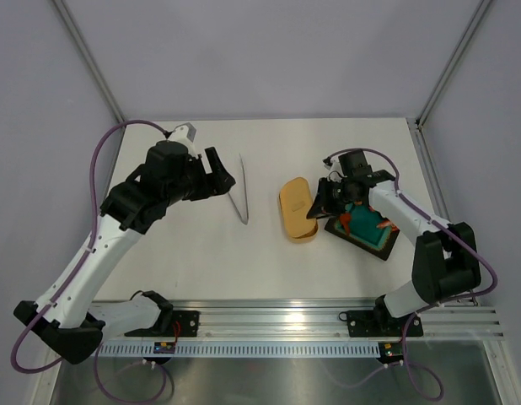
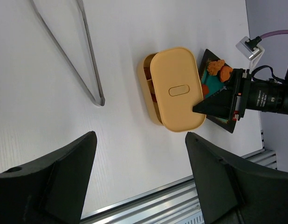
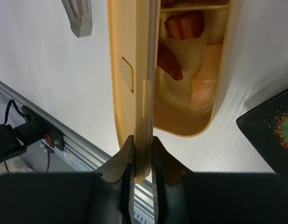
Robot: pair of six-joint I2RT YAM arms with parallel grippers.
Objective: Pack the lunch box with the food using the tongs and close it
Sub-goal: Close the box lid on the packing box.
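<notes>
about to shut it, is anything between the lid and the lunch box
Nothing visible does. The right pincer grips the lid by its edge, holding it partly over the lunch box. The food in it seems to lie below the rim, and the tongs lie apart on the table.

**Lid masks most of the box**

On the left wrist view, the lid covers the lunch box, and just a strip of the open box peeks out on one side. The tongs run off the top edge, open ends out of shot. The black tray and the food on it sit half behind the right gripper. On the right wrist view, box and tray are clipped by the frame. From above, the food is too small to tell apart.
</notes>
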